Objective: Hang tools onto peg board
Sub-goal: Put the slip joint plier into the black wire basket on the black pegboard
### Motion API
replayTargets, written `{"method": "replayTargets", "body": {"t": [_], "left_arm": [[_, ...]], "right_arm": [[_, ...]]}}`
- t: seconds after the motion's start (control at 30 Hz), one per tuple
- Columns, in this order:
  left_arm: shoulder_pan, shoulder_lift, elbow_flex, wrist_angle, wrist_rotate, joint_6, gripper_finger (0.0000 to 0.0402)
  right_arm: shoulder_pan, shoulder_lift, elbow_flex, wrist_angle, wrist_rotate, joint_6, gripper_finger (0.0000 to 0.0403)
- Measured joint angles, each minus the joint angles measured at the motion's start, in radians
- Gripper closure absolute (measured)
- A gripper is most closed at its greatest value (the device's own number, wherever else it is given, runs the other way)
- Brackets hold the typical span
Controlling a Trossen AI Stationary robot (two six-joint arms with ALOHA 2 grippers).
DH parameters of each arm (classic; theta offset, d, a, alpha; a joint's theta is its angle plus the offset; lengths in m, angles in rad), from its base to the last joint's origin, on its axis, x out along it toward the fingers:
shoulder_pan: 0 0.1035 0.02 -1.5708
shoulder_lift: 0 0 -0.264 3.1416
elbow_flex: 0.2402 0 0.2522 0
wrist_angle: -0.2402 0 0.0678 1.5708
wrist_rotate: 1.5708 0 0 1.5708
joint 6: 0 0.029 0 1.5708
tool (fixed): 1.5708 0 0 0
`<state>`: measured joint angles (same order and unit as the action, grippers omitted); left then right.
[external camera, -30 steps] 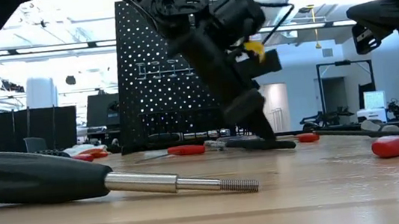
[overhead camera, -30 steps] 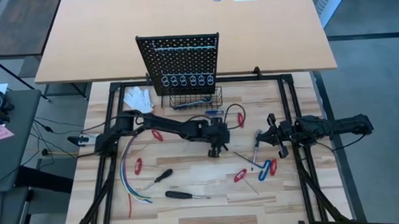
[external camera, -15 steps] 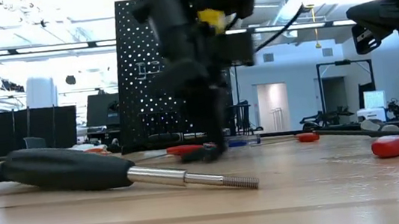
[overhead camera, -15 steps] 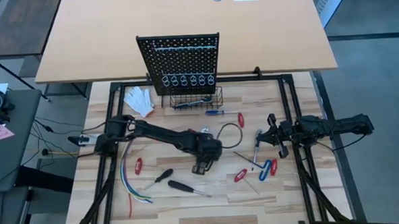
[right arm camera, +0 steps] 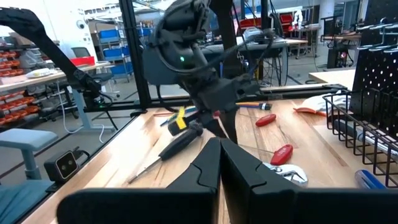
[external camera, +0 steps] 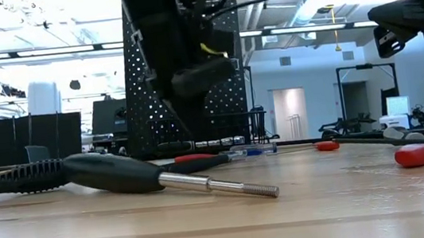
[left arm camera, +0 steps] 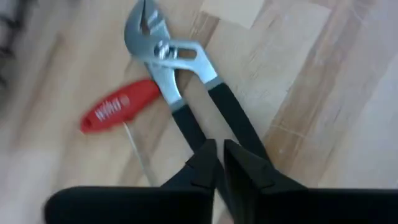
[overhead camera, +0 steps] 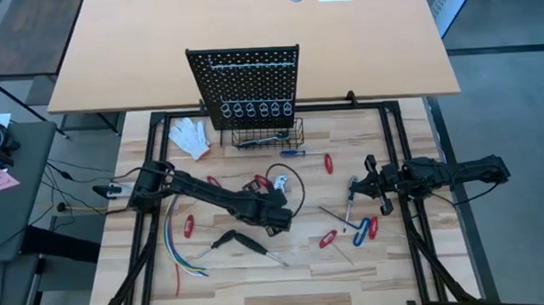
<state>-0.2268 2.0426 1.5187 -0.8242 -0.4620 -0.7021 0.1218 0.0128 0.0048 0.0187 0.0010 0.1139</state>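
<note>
One peg board [overhead camera: 245,83] stands far; about ten tools [overhead camera: 349,224] lie scattered near it. Left gripper [overhead camera: 273,217] reaches mid-table, fingers nearly closed over pliers [left arm camera: 180,81]. Right gripper [overhead camera: 364,187] waits right, closed, empty.

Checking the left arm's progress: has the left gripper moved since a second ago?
Yes. In the high view the left gripper has moved away from the peg board, toward the table's near edge, and now sits above the pliers.
</note>
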Motion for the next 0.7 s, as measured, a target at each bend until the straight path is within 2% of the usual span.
{"method": "replayTargets", "body": {"t": [0.07, 0.17, 0.33, 0.43, 0.53, 0.7], "left_arm": [[0.004, 0.000, -0.017, 0.005, 0.022, -0.106, 0.0320], [0.005, 0.000, -0.040, 0.038, 0.029, -0.189, 0.0260], [0.006, 0.000, -0.079, 0.186, 0.029, -0.200, 0.0153], [0.017, -0.001, -0.115, 0.239, 0.022, -0.216, 0.0103], [0.036, -0.009, -0.166, 0.249, 0.013, -0.311, 0.0082], [0.046, -0.026, -0.233, 0.311, 0.026, -0.302, 0.0093]], "right_arm": [[0.000, 0.000, 0.000, 0.000, 0.000, 0.000, 0.0385], [0.000, 0.000, 0.000, -0.001, 0.000, 0.000, 0.0385], [0.000, 0.000, 0.000, -0.001, 0.000, 0.000, 0.0385], [0.000, 0.000, 0.000, -0.002, 0.000, 0.000, 0.0385], [0.000, 0.000, 0.000, -0.002, 0.000, 0.000, 0.0385], [0.000, 0.000, 0.000, -0.002, 0.001, 0.000, 0.0385]]}}
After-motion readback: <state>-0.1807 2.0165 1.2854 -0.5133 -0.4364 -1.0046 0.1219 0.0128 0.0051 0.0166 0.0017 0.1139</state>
